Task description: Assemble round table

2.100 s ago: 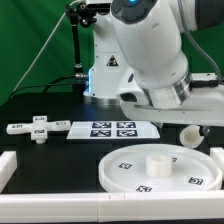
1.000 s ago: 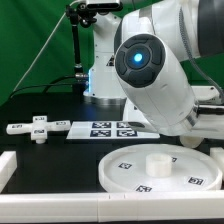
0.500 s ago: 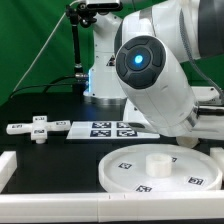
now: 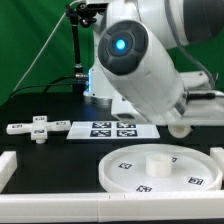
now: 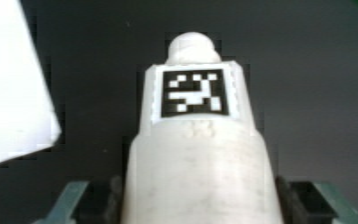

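Observation:
My gripper (image 5: 194,205) is shut on the white post (image 5: 197,150), which carries one square tag and ends in a narrower rounded tip. The post fills the wrist view, with a grey finger on each side of it. In the exterior view the arm's bulk hides the gripper; only the post's rounded end (image 4: 178,128) shows, above and behind the disc. The large rimmed round disc (image 4: 130,172) lies at the front on the exterior view's right, with a short raised stub (image 4: 158,160) at its centre. The flat cross-shaped piece (image 4: 38,128) lies at the exterior view's left.
The marker board (image 4: 110,128) lies beside the cross-shaped piece, in front of the arm's base. White rails (image 4: 60,208) edge the black surface at the front and at the exterior view's left. A white surface (image 5: 7,90) shows beside the post in the wrist view.
The arm has turned and its upper body has swung toward the exterior view's left. The post's end has shifted slightly left and up. The disc and the cross-shaped piece have not moved.

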`<state>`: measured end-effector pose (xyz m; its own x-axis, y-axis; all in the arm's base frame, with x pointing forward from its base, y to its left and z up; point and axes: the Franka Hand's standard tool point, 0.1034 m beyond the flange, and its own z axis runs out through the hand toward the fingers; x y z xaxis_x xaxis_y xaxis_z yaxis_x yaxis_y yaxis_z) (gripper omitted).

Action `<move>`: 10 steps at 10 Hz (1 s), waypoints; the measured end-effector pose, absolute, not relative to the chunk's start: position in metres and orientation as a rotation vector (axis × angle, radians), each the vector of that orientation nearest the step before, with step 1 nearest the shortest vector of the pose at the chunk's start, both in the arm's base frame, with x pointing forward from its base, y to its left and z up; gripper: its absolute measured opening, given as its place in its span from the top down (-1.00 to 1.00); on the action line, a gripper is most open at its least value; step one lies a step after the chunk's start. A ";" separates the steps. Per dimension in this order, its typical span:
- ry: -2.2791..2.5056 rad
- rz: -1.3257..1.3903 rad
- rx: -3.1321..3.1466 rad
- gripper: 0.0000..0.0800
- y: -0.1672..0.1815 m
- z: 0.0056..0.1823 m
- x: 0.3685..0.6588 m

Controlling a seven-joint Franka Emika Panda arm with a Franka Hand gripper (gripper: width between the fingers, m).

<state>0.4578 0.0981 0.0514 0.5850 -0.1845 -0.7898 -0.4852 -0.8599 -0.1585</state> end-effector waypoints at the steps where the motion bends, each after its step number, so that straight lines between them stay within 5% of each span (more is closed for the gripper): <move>1: 0.520 1.173 -2.442 -0.02 0.092 0.065 0.467; 2: 0.512 1.163 -2.439 -0.02 0.089 0.074 0.477; 7: 0.492 0.820 -2.595 -0.02 0.080 0.054 0.494; 10: 0.442 0.569 -2.699 -0.02 0.067 0.081 0.516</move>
